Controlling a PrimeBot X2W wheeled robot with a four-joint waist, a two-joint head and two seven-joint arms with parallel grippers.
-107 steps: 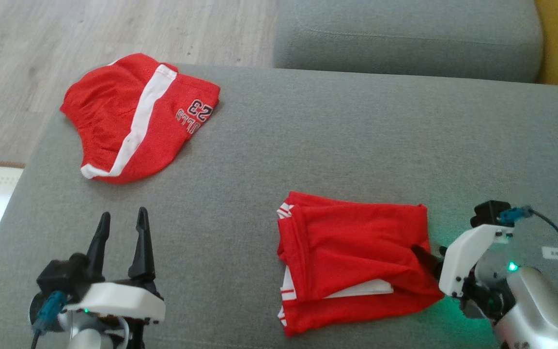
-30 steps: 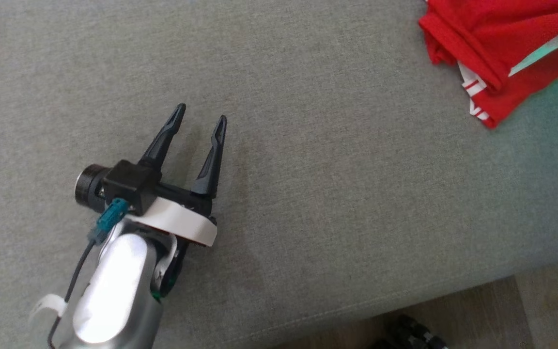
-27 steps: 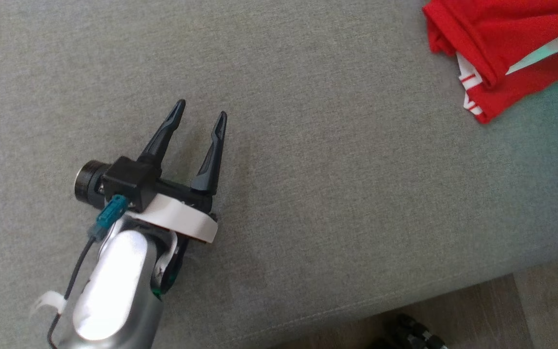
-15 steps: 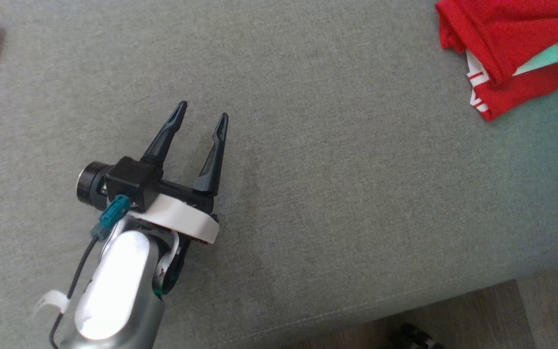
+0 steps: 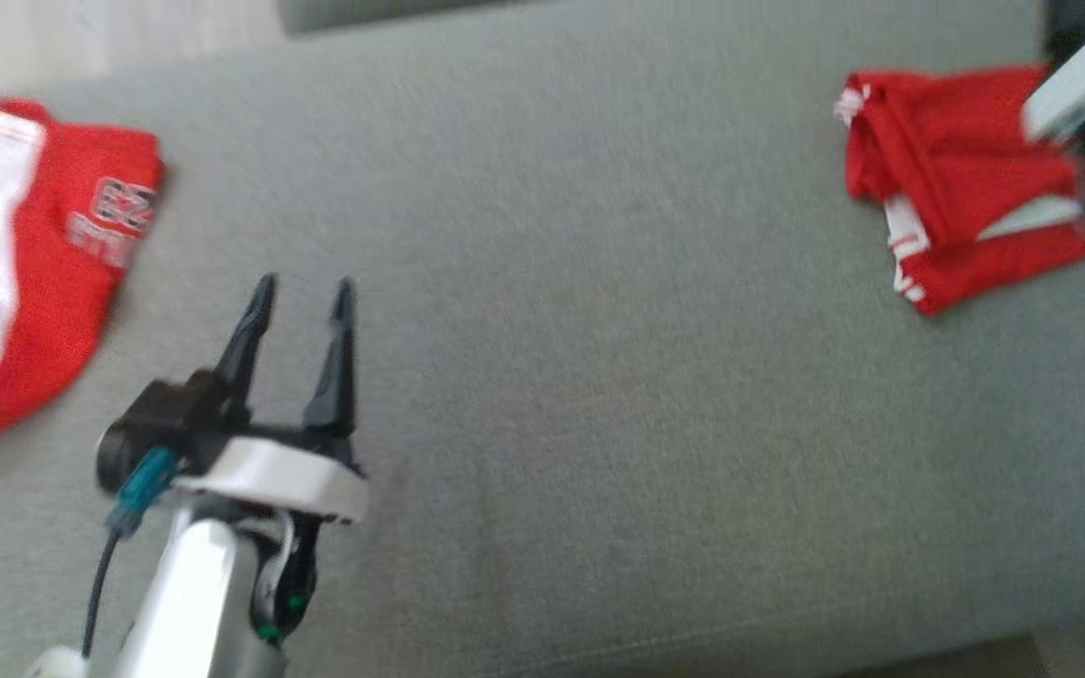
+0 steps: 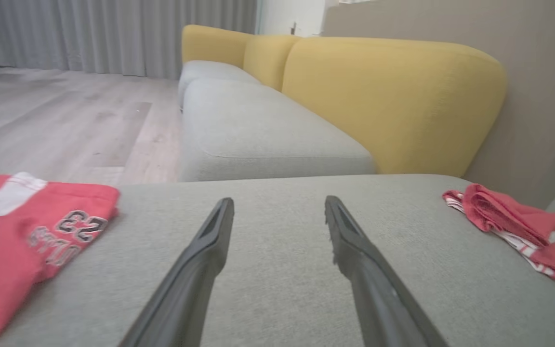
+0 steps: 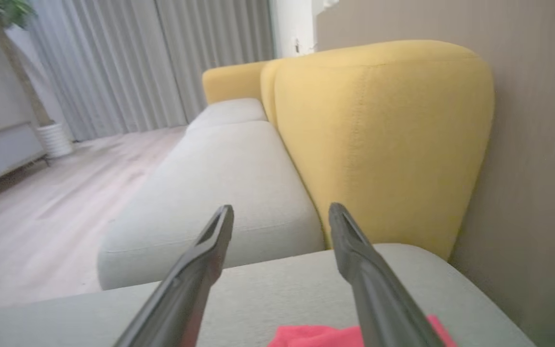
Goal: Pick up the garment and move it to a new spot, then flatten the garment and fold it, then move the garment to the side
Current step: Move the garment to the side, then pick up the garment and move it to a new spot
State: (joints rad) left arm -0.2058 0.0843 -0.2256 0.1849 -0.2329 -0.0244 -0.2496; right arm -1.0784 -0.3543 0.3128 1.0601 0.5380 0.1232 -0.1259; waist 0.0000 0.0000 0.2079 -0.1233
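Starting at the left, you see the numbered red shorts (image 5: 24, 254) lying flat at the cushion's left edge, likely parked clear of the work; just right of them your left gripper (image 5: 305, 287) hovers over the bare grey cushion (image 5: 618, 377), fingers spread wide, holding nothing; a broad open stretch follows, good room for sweeping an arm; at the right the folded garment (image 5: 957, 188) lies free near the cushion's right edge, seemingly set aside; your right gripper (image 7: 281, 212) sits above it, jaws wide and empty; mind the yellow backrest (image 7: 378, 144) beyond.
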